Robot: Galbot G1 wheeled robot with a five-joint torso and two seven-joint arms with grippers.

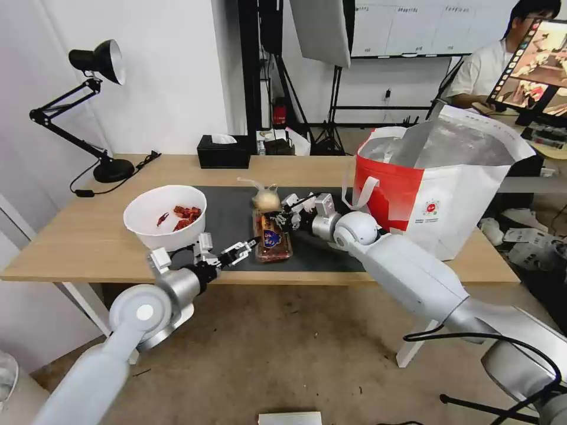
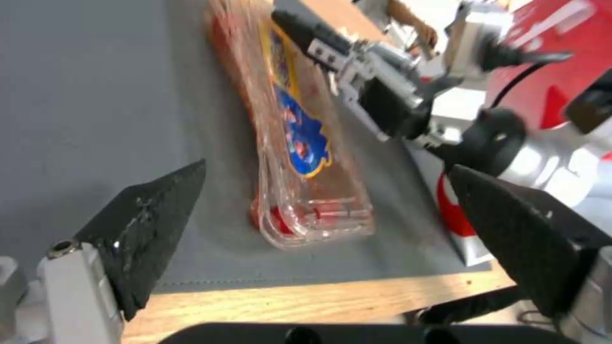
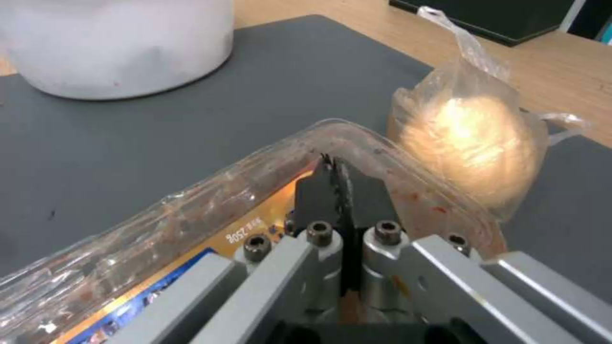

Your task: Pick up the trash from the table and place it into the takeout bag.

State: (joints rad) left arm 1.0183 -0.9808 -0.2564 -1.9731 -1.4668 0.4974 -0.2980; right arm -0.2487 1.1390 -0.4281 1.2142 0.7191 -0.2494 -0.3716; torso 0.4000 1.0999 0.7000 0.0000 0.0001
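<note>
Two grippers bracket the tray (image 1: pixel 273 238) on the mat (image 1: pixel 227 219): its long axis runs away from me, my right gripper (image 3: pixel 336 174) pinched on its far rim, my left gripper (image 2: pixel 325 224) spread wide at its near end.

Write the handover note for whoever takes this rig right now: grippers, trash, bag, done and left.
Right gripper: fingers shut, over the far end of the tray, by the knotted bag. Whether they pinch the tray's rim is unclear.
Left gripper: open, at the tray's near end, holding nothing.
Trash: bowl with red scraps on the mat's left end; tray mid-mat; knotted bag at the tray's far end.
Takeout bag: upright and open at the table's right end.
Done: no piece seen in the bag.
Left: bowl, tray and knotted bag all to go in.
</note>
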